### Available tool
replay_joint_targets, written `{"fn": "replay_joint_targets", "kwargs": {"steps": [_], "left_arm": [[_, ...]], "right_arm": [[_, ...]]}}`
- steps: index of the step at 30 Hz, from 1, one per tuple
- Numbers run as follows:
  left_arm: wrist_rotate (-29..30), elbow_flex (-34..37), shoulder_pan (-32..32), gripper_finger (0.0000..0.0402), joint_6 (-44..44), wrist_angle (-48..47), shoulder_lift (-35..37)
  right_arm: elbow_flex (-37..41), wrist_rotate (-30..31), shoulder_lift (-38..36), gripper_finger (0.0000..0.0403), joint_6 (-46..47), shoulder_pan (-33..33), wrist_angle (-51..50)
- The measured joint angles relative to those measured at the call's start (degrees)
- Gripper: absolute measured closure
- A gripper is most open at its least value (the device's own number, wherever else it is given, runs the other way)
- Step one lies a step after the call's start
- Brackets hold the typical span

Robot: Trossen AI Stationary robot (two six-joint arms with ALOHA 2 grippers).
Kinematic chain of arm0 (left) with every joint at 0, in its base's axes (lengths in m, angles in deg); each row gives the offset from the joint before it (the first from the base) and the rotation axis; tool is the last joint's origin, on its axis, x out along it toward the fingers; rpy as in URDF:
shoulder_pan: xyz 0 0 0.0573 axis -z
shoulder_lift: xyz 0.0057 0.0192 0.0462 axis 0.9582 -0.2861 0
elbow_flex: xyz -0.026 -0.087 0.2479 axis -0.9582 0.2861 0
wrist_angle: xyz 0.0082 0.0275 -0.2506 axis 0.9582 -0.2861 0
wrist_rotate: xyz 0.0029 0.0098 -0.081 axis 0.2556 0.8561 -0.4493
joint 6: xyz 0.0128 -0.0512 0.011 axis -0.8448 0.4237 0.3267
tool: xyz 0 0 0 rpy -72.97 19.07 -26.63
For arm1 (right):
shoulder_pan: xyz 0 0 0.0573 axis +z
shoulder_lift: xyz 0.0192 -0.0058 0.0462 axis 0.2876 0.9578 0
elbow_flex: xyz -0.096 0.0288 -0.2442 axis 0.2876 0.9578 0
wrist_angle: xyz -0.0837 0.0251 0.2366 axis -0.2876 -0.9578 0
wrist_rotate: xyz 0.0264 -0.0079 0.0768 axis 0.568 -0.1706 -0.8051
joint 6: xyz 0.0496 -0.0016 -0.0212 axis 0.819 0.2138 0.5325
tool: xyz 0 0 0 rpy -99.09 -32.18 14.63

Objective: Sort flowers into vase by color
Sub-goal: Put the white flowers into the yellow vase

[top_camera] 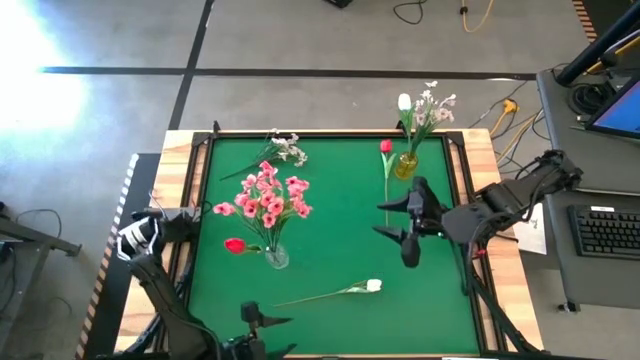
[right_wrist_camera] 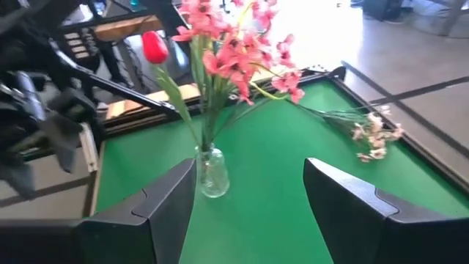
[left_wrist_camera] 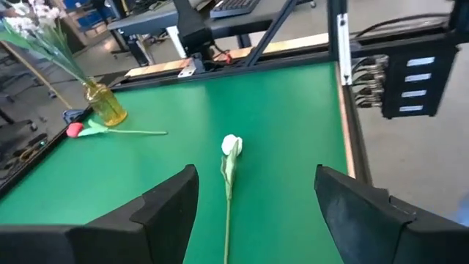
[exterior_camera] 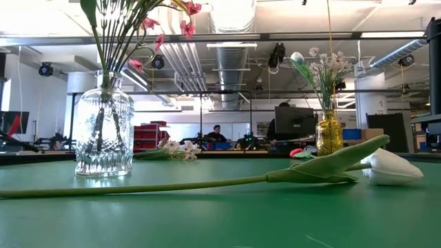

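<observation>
At the left of the green surface [top_camera: 330,230], a clear glass vase [top_camera: 276,256] holds pink blossom sprays [top_camera: 266,196] and a red tulip [top_camera: 235,245] that leans out to its left. Behind it, near the far edge, a small white-blossom spray [top_camera: 283,150] lies flat. At the near edge, the left gripper [top_camera: 255,318] hangs with its fingers released, holding nothing; ahead of it a white tulip [top_camera: 372,286] lies on the surface, blossom to the right, stem running left. Farther right, a second red tulip [top_camera: 385,147] lies with its blossom just beside a yellow vase [top_camera: 406,165], which stands in the far right corner holding a white tulip and white sprays [top_camera: 425,108]. At the right, the right gripper [top_camera: 408,225] hovers over the surface, fingers spread, empty.
</observation>
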Motion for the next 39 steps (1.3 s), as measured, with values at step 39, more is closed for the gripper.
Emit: {"fn": "replay_joint_targets", "kwargs": {"steps": [39], "left_arm": [[-4.32,4.28,-13.19,0.0160,-5.41,19.73,-12.90]], "right_arm": [[0.09,-8.37,-0.01,0.0117,-8.35,2.64,6.23]]}}
